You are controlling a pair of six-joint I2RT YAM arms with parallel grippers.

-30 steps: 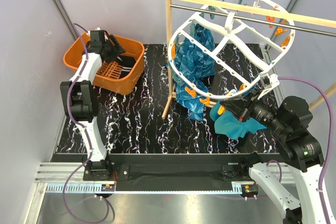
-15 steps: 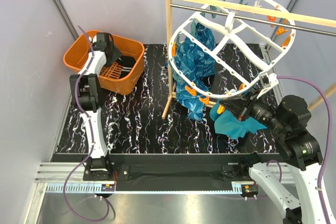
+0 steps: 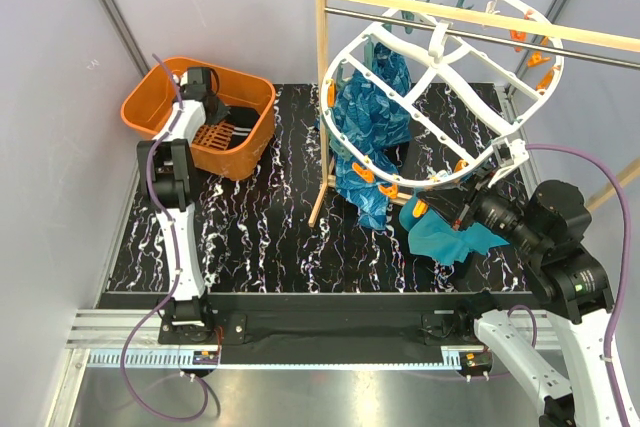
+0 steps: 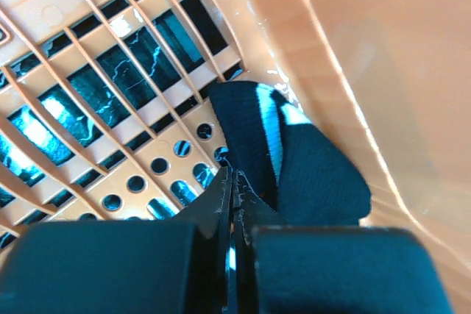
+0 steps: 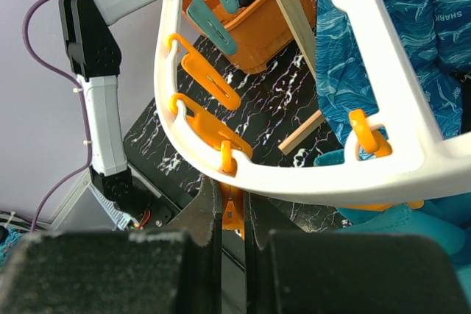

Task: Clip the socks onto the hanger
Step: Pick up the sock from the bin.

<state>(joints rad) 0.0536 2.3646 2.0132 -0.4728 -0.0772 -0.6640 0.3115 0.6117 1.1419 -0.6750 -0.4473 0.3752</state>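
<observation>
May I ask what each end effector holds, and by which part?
Right end effector: an orange clip on the hanger's rim, by its lower end. Left end effector: shut at a sock's edge; hold unclear.

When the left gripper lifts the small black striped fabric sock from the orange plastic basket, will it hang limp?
Probably limp: the black striped sock already lies folded. It looks light, being thin knit. If the left gripper pinches only its edge, it may dangle or slip.

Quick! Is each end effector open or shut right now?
Left end effector: shut against the sock; grip unclear.
Right end effector: shut on an orange clip.
</observation>
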